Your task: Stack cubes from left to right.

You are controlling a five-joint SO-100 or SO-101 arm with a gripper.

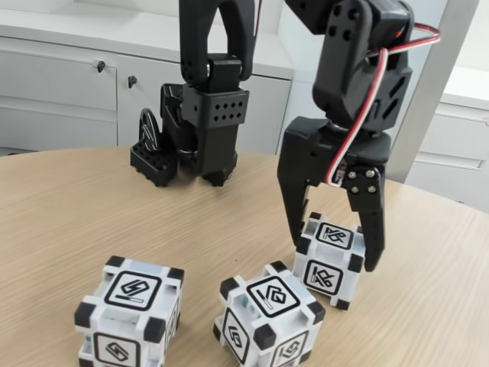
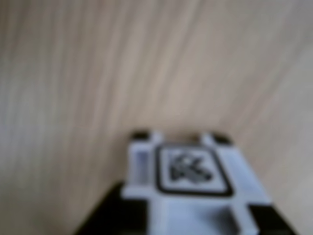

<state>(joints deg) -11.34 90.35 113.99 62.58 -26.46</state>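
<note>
Now gripper (image 1: 334, 256) is hanging with jaws spread wide, straddling the right cube (image 1: 330, 260), fingers beside its sides, contact unclear. Middle cube (image 1: 267, 317) is sitting just left, left cube (image 1: 131, 313) farther out on the table (image 1: 61, 222).

Layout: three cubes in a loose row on the table (image 1: 69, 214), gripper at the right-hand one.

In the fixed view, the left cube (image 1: 130, 317) sits nearest the camera at lower left; the middle cube (image 1: 269, 319) stands just to its right, apart from it; the right cube (image 1: 330, 258) lies farther back and to the right, near the middle one but not touching. The gripper (image 1: 336, 256) straddles the right cube, one finger on each side. The arm base (image 1: 200, 122) stands behind the cubes, cabinets (image 1: 69, 84) beyond the table. In the wrist view, the right cube (image 2: 190, 191) lies at bottom centre.
</note>
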